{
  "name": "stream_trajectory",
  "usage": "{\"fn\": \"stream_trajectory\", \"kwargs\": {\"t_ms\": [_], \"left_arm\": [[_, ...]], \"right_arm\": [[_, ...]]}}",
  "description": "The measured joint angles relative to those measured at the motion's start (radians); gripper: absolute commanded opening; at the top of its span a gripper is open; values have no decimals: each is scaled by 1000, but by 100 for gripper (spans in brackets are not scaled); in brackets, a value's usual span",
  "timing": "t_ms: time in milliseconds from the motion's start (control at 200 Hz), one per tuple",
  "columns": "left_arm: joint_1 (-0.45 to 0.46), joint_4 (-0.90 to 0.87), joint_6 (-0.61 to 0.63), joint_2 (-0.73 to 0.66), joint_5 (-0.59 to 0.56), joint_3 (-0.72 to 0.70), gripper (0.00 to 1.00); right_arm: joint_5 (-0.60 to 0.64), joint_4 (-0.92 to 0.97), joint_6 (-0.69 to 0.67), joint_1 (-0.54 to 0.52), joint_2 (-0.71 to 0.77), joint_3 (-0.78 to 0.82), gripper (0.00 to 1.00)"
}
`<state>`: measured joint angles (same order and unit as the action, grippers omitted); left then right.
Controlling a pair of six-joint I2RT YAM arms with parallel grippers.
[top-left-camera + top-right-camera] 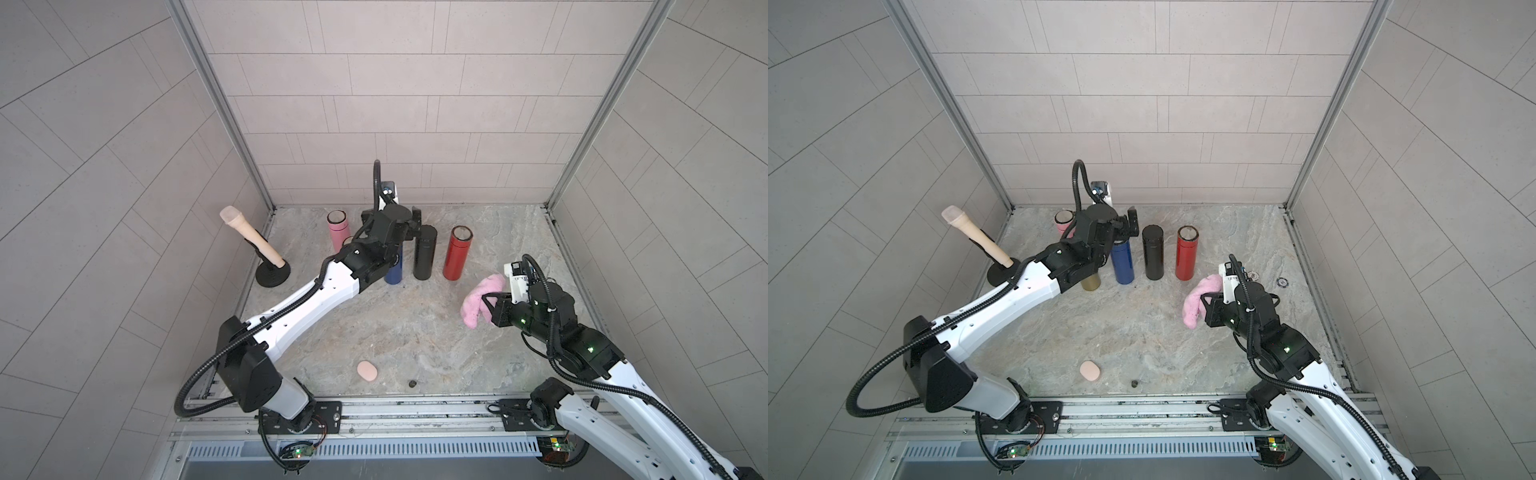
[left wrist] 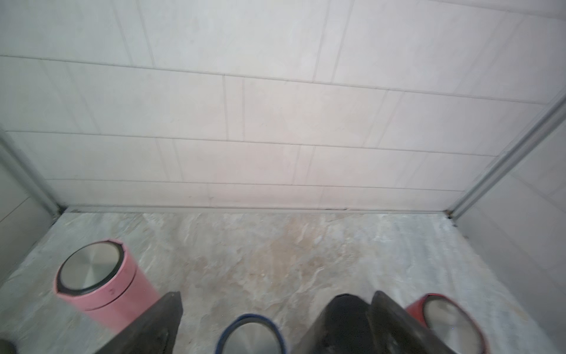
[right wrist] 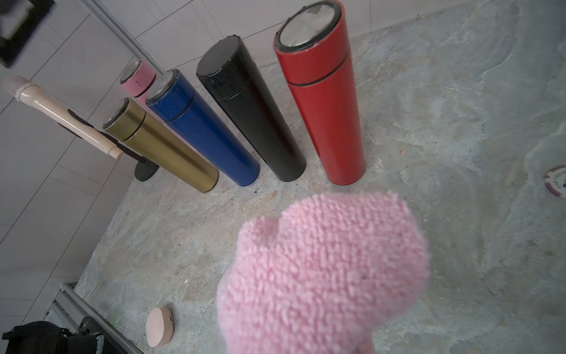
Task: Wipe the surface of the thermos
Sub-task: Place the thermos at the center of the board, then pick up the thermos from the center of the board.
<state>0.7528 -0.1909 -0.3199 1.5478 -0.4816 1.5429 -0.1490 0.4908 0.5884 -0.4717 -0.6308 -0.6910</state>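
Several thermoses stand upright near the back wall: pink (image 1: 337,230), gold (image 1: 1091,283), blue (image 1: 1122,262), black (image 1: 424,253) and red (image 1: 457,253). My left gripper (image 1: 1129,226) is open, just above the blue thermos top (image 2: 251,334), which shows between its fingers without touching them. One finger (image 2: 395,321) is close beside the black thermos (image 2: 343,318). My right gripper (image 1: 488,305) hovers to the right of the row, shut on a fluffy pink cloth (image 1: 473,303). The cloth (image 3: 321,269) hides its fingertips in the right wrist view.
A beige microphone on a black stand (image 1: 249,241) leans at the left wall. A beige oval piece (image 1: 367,371) and a small dark bit (image 1: 412,383) lie near the front edge. A poker chip (image 1: 1283,282) lies right of the right gripper. Tiled walls enclose three sides.
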Motion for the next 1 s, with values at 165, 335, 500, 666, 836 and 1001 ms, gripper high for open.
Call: {"fn": "stream_trajectory", "kwargs": {"t_ms": [165,335,500,666,836,1001], "left_arm": [[61,-130,24,145,115,274,100],[121,-226,44,343,201,430,97],[148,-293,47,474,232,471,94],[146,-340,38,549,247,526,93],[141,-346,19,592,253,587,92],[135,-354,4,618,252,619,94]], "right_arm": [[26,27,34,61,17,47,0],[17,37,58,108,23,106,0],[6,38,68,119,29,123,0],[-7,36,69,134,36,125,0],[-22,36,70,144,37,127,0],[-34,36,70,156,42,127,0]]}}
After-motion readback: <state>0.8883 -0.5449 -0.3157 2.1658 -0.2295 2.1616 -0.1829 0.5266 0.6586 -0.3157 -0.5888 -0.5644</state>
